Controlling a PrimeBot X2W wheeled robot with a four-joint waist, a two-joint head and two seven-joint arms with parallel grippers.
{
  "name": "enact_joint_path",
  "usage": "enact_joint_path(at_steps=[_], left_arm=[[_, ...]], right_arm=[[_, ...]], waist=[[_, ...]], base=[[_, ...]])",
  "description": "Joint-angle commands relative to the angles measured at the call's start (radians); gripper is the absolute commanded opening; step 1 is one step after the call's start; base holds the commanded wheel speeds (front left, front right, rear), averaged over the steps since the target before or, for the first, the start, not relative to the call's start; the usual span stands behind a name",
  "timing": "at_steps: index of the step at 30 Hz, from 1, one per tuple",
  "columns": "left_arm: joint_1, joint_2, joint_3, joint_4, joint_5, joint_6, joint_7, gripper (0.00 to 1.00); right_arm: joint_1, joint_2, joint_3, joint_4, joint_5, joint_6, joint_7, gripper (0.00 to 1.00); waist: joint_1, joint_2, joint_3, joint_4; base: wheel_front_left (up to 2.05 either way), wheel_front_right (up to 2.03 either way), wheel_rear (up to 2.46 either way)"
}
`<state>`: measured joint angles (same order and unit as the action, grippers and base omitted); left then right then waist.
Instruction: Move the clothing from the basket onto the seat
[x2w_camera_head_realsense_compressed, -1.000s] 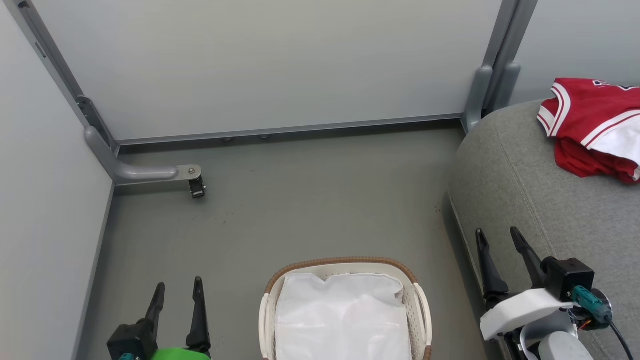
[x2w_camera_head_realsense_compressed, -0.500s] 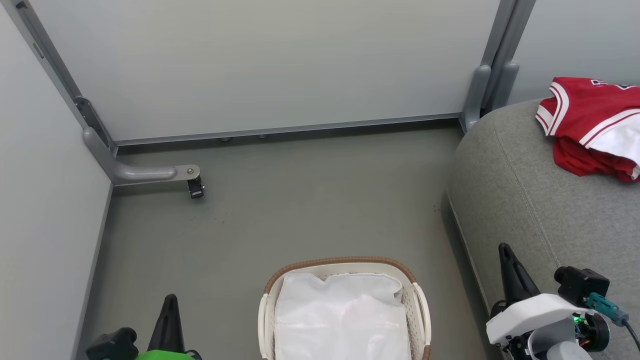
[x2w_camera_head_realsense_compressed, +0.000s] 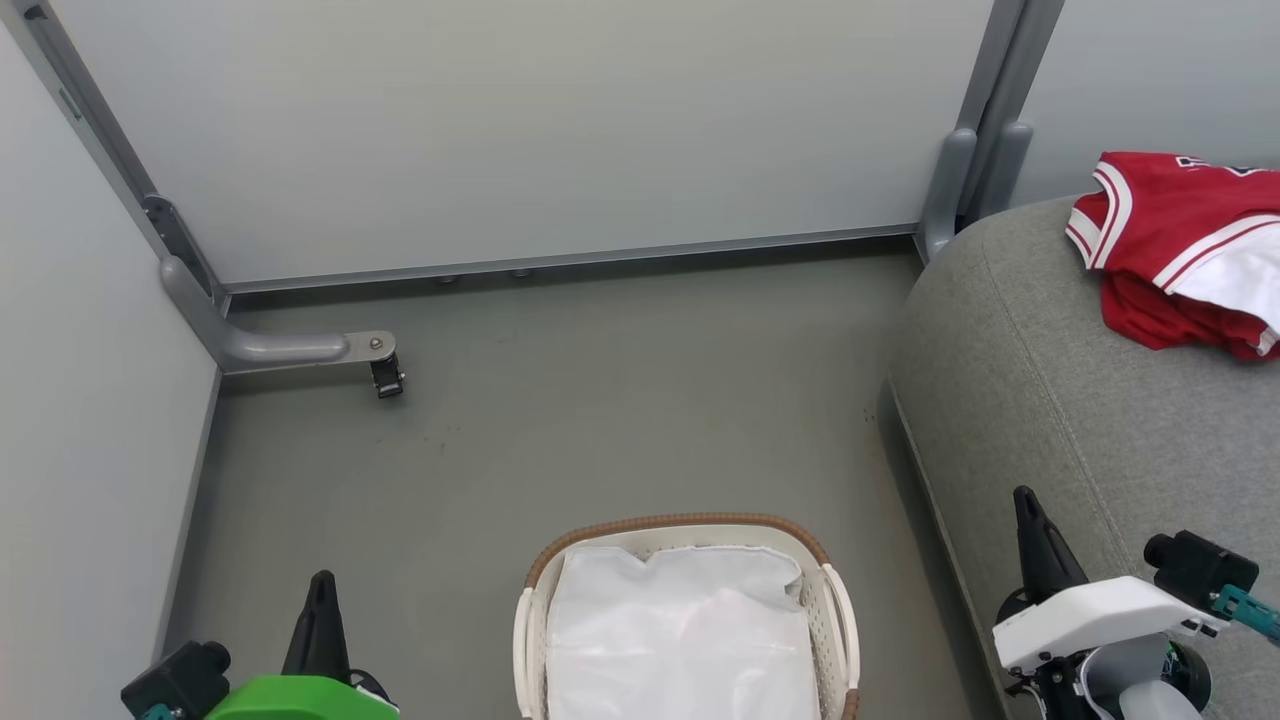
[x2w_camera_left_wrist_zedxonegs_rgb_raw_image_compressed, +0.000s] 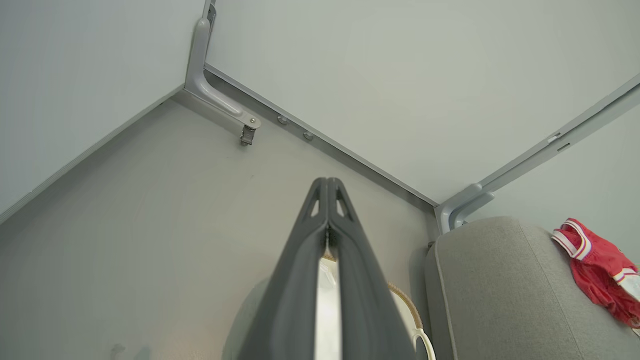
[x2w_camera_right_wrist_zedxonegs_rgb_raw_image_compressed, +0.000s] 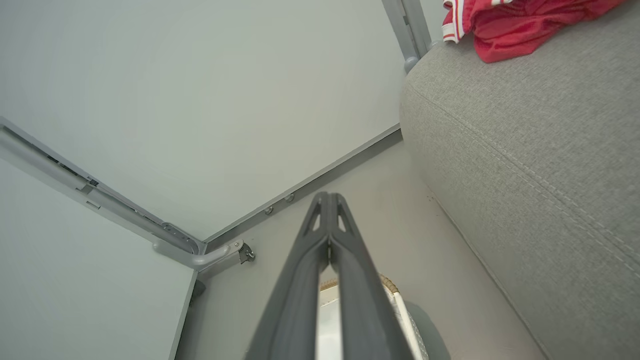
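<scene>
Clothing (x2w_camera_head_realsense_compressed: 1175, 250) is lying crumpled on the seat (x2w_camera_head_realsense_compressed: 1040, 400), near its far rounded corner. Its right part is running off the edge of the head view, and its dark lettering is showing only as a sliver along the top fold, too little to read. The seat itself is being cut off at the right and bottom. The basket (x2w_camera_head_realsense_compressed: 680, 524) is sitting on the floor (x2w_camera_head_realsense_compressed: 600, 400) just beside the seat and well apart from the clothing, with its near end dropping below the frame. A white liner (x2w_camera_head_realsense_compressed: 680, 640) is covering its inside and hiding the bottom. The left gripper (x2w_camera_head_realsense_compressed: 322, 582) is hanging over the floor to the basket's left, its two fingers pressed together and gripping nothing. The right gripper (x2w_camera_head_realsense_compressed: 1024, 497) is hovering at the seat's edge to the basket's right, fingers likewise together and empty. In both wrist views the joined fingers are blocking most of the basket, leaving a scrap of woven rim and white showing.
</scene>
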<state>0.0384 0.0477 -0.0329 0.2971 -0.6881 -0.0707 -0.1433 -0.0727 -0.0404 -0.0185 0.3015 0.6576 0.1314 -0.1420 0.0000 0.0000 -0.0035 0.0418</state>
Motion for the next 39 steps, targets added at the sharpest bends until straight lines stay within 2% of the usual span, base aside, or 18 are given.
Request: enact_joint_path(at_steps=[1, 17, 39], left_arm=[[-0.034, 0.003, 0.009, -0.016, -0.035, -0.007, 0.007, 0.00], [-0.063, 0.003, 0.042, -0.026, -0.242, -0.020, 0.065, 0.00], [-0.095, 0.003, 0.079, -0.036, -0.474, -0.035, 0.132, 0.00]], right_arm=[[-0.022, -0.006, -0.006, -0.019, 0.038, 0.000, 0.008, 0.00], [-0.028, -0.007, -0.028, -0.029, 0.251, 0.000, 0.066, 0.00], [-0.033, -0.009, -0.052, -0.040, 0.490, -0.001, 0.132, 0.00]], waist=[[0.0000, 0.0000, 0.000, -0.001], [0.0000, 0.0000, 0.001, -0.007], [0.0000, 0.0000, 0.003, -0.016]], base=[[0.00, 0.00, 0.00], [0.00, 0.00, 0.00], [0.00, 0.00, 0.00]])
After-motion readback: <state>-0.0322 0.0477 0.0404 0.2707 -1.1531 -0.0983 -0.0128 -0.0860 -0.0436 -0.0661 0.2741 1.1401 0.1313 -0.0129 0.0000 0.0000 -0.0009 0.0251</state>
